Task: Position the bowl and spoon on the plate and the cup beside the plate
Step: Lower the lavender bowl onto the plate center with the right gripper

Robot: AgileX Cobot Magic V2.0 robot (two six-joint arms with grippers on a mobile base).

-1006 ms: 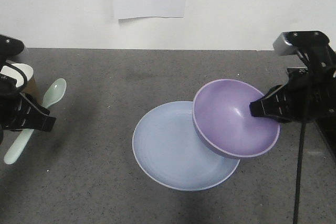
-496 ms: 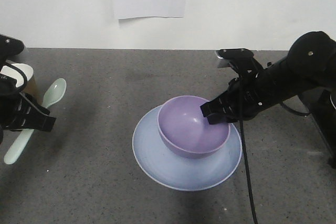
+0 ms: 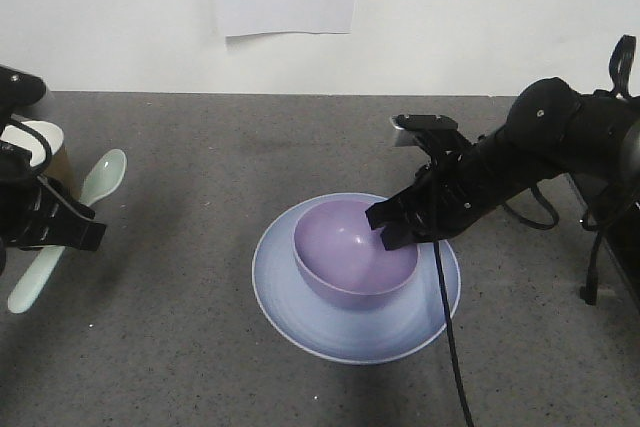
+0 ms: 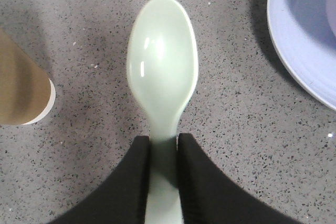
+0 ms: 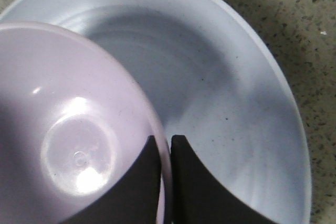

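The spoon (image 4: 163, 72) slants by the bench's (image 3: 200, 147) left edge, scoop toward the far edge, handle clenched in the left tool (image 4: 164, 145); the cup (image 4: 21, 87) stands beside it; the bowl (image 3: 350, 247) sits in the plate (image 3: 300, 312), the right tool (image 5: 165, 141) grasping its rim.

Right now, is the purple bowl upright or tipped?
Upright: the purple bowl has its opening facing up, its rim looks level, and its base sits on the pale blue plate. The right end effector grips its rim.
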